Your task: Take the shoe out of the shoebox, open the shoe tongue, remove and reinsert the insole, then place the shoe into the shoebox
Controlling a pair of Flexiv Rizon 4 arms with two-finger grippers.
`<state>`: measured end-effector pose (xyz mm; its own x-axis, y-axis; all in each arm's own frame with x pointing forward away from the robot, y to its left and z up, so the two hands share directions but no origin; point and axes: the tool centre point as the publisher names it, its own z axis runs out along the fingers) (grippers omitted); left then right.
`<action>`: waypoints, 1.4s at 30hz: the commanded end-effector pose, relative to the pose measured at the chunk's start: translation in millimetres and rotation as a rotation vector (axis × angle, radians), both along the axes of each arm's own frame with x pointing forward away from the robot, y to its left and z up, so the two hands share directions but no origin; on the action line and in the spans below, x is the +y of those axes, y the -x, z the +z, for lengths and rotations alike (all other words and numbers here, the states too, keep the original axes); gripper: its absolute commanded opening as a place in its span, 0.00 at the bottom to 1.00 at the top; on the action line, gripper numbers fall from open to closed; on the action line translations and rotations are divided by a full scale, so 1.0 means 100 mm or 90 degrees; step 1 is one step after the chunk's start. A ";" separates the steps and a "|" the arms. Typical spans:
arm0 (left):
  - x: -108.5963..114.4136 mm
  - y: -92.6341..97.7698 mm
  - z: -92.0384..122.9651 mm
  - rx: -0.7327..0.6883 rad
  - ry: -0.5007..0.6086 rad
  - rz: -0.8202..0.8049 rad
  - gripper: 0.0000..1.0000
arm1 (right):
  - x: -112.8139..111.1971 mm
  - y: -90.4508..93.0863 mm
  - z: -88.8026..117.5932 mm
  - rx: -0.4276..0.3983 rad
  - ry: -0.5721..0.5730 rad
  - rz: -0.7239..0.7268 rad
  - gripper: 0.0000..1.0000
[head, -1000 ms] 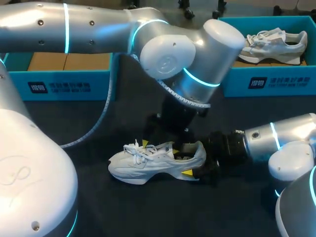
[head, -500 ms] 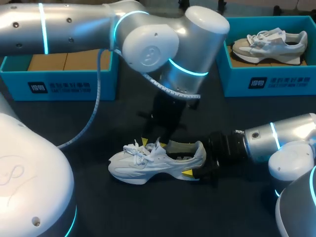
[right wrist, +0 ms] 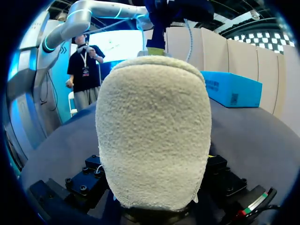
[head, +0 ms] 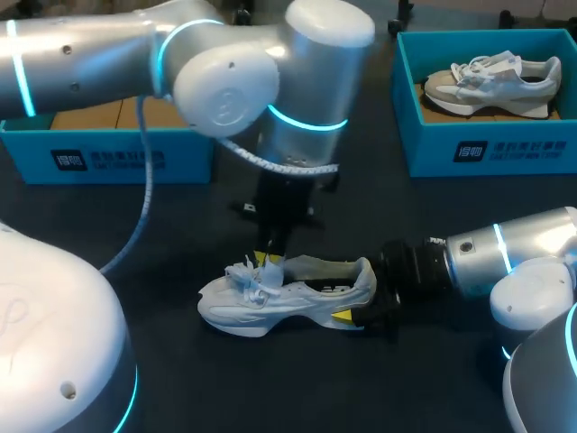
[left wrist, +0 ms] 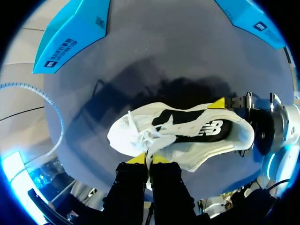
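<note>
- the white shoe stood upright on its sole on the dark table, in the lower middle of the head view, outside both boxes.
- its long axis ran across the frame, with the toe toward the left and the heel toward the right.
- the left gripper hung straight down over the laces near the front of the shoe. its yellow tips were pinched almost together on a thin white strip of the shoe's upper.
- the right gripper came in level from the right and was clamped on the heel, one yellow tip on the near side and one on the far side.
- in the right wrist view the fuzzy heel filled the space just ahead of that gripper and hid its fingers.
- an open blue shoebox sat at the upper left.
- a second blue shoebox at the upper right held another pale shoe, lying lengthwise with its toe toward the left.
</note>
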<state>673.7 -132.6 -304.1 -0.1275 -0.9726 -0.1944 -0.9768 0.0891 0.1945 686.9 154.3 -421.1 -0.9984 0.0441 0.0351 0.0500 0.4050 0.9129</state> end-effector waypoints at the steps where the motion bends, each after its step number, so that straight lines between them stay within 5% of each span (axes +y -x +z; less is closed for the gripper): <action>1: 0.23 -0.01 0.02 0.028 0.171 0.028 0.00 | -0.02 0.00 -0.04 0.001 0.005 0.000 0.00; 17: 0.68 -0.08 -0.24 0.053 0.272 0.015 0.00 | -0.02 0.00 -0.04 0.001 0.005 0.000 0.00; 34: 0.87 -0.20 -0.73 0.054 0.203 0.013 0.00 | -0.02 0.00 -0.04 0.001 0.005 0.000 0.00; 35: 0.89 -0.21 -0.73 0.056 0.199 0.011 0.03 | -0.02 0.00 -0.04 0.001 0.005 0.000 0.00; 39: 0.97 -0.21 -0.60 0.046 0.189 -0.002 0.87 | -0.02 0.00 -0.04 0.001 0.005 0.000 0.00; 42: 1.01 -0.22 -0.43 0.034 0.196 -0.017 1.00 | -0.02 0.00 -0.04 0.001 0.005 0.000 0.00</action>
